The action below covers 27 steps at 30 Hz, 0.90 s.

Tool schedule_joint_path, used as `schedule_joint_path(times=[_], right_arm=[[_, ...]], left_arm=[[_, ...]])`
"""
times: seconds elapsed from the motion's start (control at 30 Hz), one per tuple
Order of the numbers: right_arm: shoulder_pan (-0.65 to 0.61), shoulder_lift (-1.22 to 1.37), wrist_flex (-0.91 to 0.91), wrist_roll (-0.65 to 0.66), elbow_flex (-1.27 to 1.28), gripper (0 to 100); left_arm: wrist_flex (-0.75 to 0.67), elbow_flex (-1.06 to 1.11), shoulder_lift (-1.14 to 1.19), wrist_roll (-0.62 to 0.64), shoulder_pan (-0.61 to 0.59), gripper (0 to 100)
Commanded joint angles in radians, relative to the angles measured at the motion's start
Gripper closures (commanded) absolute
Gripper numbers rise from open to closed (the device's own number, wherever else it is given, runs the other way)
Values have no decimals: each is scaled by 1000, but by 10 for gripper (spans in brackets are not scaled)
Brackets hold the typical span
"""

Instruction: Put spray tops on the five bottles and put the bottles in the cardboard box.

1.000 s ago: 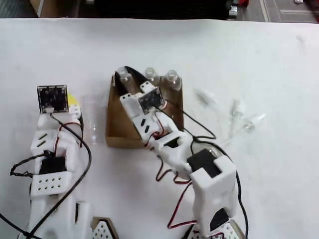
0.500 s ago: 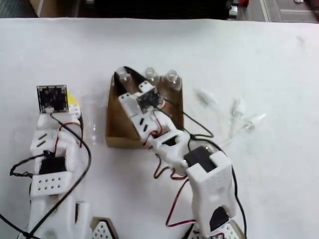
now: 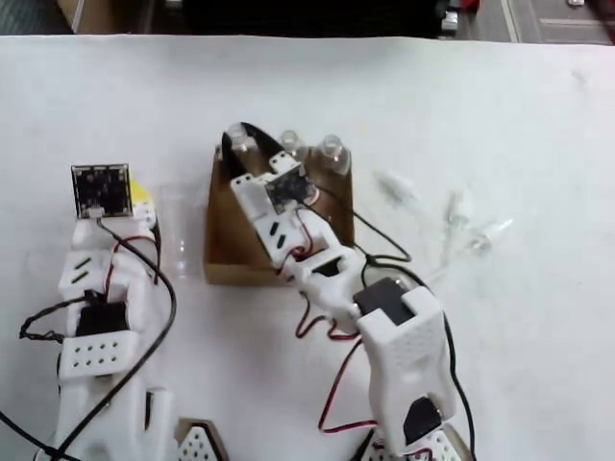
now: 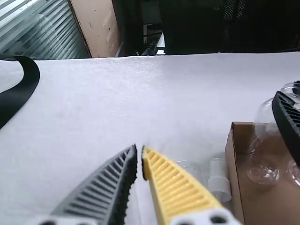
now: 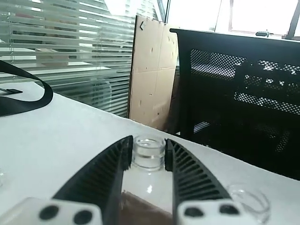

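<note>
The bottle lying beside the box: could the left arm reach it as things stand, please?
Probably yes: the bottle lies just beyond the left gripper with nothing between, though the gripper is shut and would need opening first.

In cardboard box (image 3: 217,230): bottles (image 3: 332,152); spray tops (image 3: 454,219) right, on table (image 3: 480,96).

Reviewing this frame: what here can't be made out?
High view: the right arm covers much of the cardboard box, so its contents cannot be counted.
Right wrist view: the right hand hides the bottle below its neck.
High view: the spray tops are clear on white, too faint to count.
Left wrist view: the clear piece beside the box could be bottle or top.
</note>
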Motion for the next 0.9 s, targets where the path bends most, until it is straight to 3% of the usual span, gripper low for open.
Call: schedule_joint_path(times=[0.0,0.53,0.8,0.87], right_arm=[[15,-8,-24,8,-41,889],[2,-28,-30,6,-34,820],[10,-377,-127,0,215,822],[36,-495,-124,-64,272,822]], left_arm=[[-29,-5,-28,9,-2,972],[-29,-5,-28,5,21,972],[-29,-5,-28,3,19,972],[-29,-5,-28,3,19,972]])
